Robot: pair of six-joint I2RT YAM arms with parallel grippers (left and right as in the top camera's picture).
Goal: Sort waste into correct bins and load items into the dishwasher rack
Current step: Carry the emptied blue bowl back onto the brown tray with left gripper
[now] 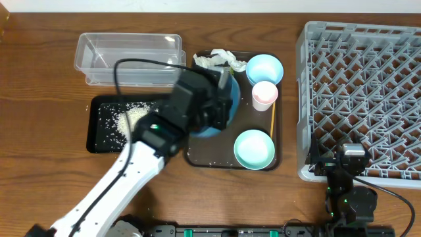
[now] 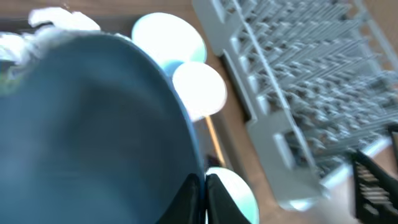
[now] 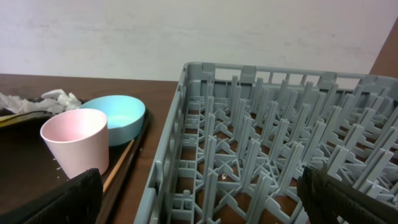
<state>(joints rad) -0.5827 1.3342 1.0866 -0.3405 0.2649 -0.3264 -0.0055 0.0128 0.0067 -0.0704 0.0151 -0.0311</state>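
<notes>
Left wrist: gripper (image 2: 204,190) tight on plate (image 2: 93,124)

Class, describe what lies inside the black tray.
White rice grains lie scattered inside the black tray. The left arm covers one end, so anything there is hidden.

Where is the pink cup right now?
Overhead view: the pink cup stands at the right of the brown tray, just below the upper mint bowl, above the yellowish stick, left of the grey rack.
</notes>
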